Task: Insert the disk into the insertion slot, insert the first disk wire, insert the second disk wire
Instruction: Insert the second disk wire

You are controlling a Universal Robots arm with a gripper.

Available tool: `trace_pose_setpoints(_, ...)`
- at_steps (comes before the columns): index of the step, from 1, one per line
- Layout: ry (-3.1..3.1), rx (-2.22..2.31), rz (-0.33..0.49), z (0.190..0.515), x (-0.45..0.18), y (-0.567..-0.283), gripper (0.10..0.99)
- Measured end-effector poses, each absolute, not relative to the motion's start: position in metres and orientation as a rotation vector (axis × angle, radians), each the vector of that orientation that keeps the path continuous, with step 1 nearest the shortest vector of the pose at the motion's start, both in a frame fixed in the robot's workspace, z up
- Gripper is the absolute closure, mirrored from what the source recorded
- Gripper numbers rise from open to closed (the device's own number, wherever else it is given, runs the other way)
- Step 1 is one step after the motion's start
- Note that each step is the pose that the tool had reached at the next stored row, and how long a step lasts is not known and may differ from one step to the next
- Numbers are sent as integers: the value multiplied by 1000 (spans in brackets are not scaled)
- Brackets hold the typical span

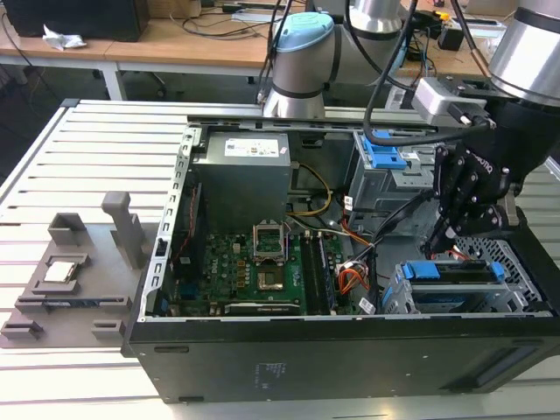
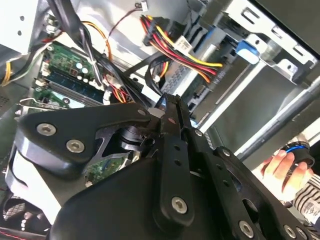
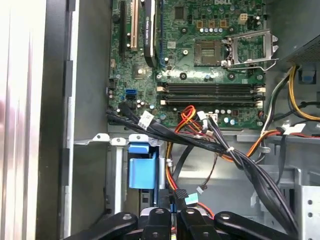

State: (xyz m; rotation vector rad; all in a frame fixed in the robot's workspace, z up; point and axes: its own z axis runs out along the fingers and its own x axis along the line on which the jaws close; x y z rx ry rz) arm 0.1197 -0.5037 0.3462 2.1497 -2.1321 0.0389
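Note:
The disk [image 1: 455, 282] lies flat inside the insertion slot [image 1: 395, 296], a low grey cage in the case's corner at the exterior view's right. The disk's blue carrier [image 1: 427, 269] frames it. My black gripper [image 1: 439, 238] hangs just behind the disk, tilted down toward it. In the first wrist view the gripper [image 3: 174, 216] has its fingers drawn close on a black wire connector [image 3: 180, 194], right beside the carrier's blue end tab [image 3: 142, 169]. The second wrist view has the fingertips [image 2: 169, 102] pointing at the cage wall.
A thick black cable bundle [image 3: 225, 150] and red-yellow-orange wires [image 2: 185, 55] cross close to the gripper. The taller bay with a blue latch [image 1: 381, 153] stands behind, and the motherboard [image 1: 254, 271] lies beside. A person's hand [image 2: 277, 167] is beyond the case.

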Motion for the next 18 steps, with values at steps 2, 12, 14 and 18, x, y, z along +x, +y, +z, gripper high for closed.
trace_pose_setpoints(2,-2132,2150,39,346,120,-511,937)
trace_pose_setpoints(12,-2132,2150,38,346,120,-539,937)
trace_pose_setpoints(14,-2132,2150,38,346,120,-540,937)
trace_pose_setpoints(18,-2132,2150,38,346,120,-540,937)
